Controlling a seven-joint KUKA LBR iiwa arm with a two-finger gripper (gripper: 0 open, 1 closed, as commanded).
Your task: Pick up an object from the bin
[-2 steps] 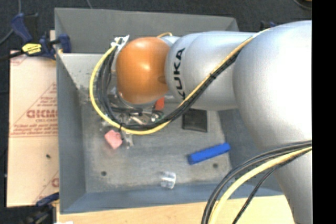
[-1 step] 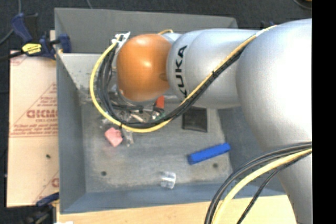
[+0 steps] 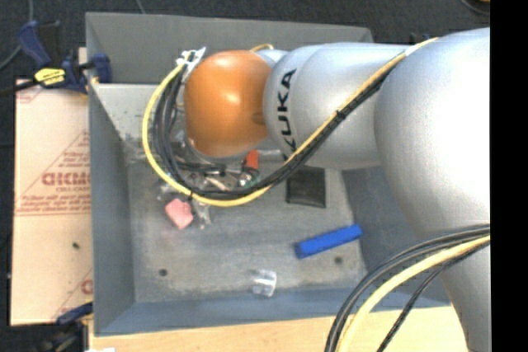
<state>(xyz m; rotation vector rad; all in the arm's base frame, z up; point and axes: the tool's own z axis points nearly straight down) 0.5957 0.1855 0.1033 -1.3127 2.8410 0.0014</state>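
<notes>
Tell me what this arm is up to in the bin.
The KUKA arm reaches in from the right, its wrist low over the left part of the grey bin. Its claw sits just above the floor, right beside a small pink block; whether it touches the block cannot be told. A black square pad, a blue bar and a small clear piece lie apart on the floor, untouched.
</notes>
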